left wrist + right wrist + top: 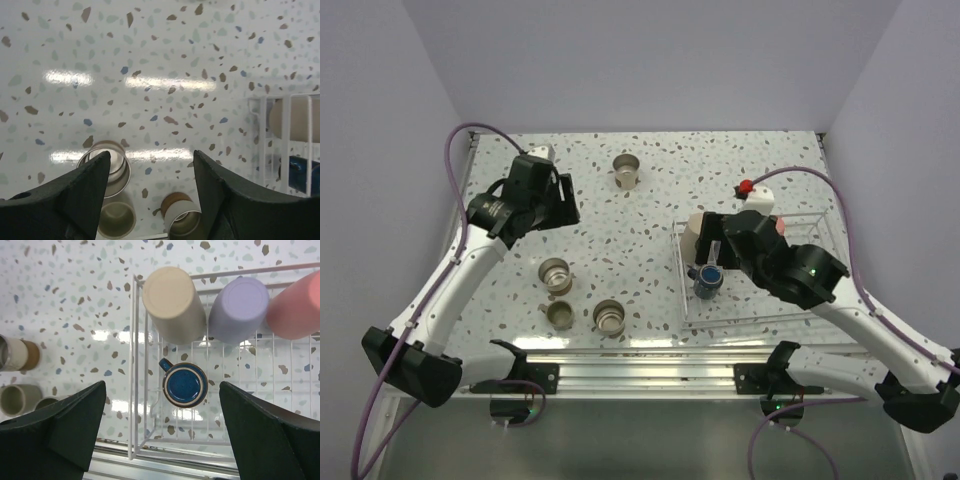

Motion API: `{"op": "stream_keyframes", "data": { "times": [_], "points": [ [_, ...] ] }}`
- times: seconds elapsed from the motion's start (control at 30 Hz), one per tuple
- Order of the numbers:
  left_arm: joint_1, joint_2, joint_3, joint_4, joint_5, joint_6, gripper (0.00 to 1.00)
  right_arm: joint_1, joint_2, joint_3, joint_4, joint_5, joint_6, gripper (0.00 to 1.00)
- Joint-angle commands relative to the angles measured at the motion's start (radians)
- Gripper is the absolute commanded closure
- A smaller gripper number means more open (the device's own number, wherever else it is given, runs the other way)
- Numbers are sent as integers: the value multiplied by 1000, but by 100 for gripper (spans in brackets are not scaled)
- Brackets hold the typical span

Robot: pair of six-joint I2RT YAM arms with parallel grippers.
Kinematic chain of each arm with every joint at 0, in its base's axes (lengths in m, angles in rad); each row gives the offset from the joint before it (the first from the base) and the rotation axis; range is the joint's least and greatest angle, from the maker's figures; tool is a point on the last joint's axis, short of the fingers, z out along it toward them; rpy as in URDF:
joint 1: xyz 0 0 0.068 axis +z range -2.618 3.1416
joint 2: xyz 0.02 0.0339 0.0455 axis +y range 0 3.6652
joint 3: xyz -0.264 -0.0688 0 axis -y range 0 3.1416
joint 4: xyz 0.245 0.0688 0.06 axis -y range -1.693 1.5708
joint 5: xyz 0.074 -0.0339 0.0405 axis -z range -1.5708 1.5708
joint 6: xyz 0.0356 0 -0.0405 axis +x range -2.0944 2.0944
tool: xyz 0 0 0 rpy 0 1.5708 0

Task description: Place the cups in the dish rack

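The mug (185, 385) stands in the rack (134, 340) under the right gripper (162, 385), spread wide and empty, so the left gripper (151, 155), also spread and empty, should come straight down over a steel cup (117, 167) on the table (150, 60) and close only around its wall.
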Motion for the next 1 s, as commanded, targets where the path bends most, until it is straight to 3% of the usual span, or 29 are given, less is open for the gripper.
{"op": "stream_keyframes", "data": {
  "times": [0.0,0.13,0.53,0.77,0.97],
  "points": [
    [8,-11,-47,-146,-133,-25,30,5,-35,120,-91,45,6,1],
    [8,-65,-143,-186,-159,-111,39,5,-49,197,-149,51,3,2],
    [8,-186,-484,-98,-139,-304,40,5,-87,235,-229,23,-2,2],
    [11,-165,-548,30,-189,-353,45,5,-92,240,-246,3,-20,1],
    [15,-139,-571,79,-232,-363,55,5,-98,250,-273,6,-33,2]
  ]
}}
